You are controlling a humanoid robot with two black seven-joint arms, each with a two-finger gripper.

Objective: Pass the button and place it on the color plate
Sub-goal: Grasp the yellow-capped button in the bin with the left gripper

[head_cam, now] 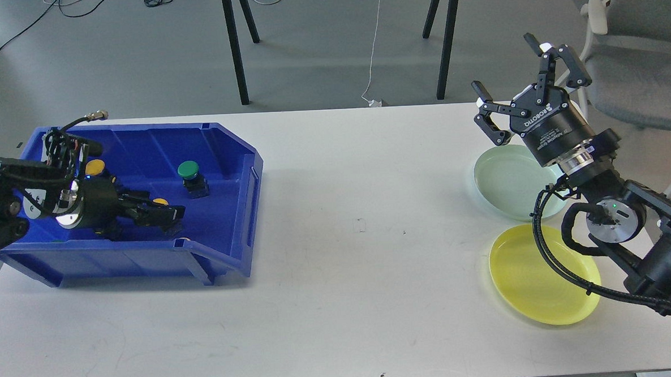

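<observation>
The left arm comes in low from the left, and its gripper (169,215) points to the right. The right arm reaches up, and its gripper (526,84) has fingers spread wide.

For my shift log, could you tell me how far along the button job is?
Nothing is delivered: the green plate and yellow plate hold no buttons. The left gripper reaches into the blue bin; the green button sits untouched. Handover to the open right gripper remains.
</observation>
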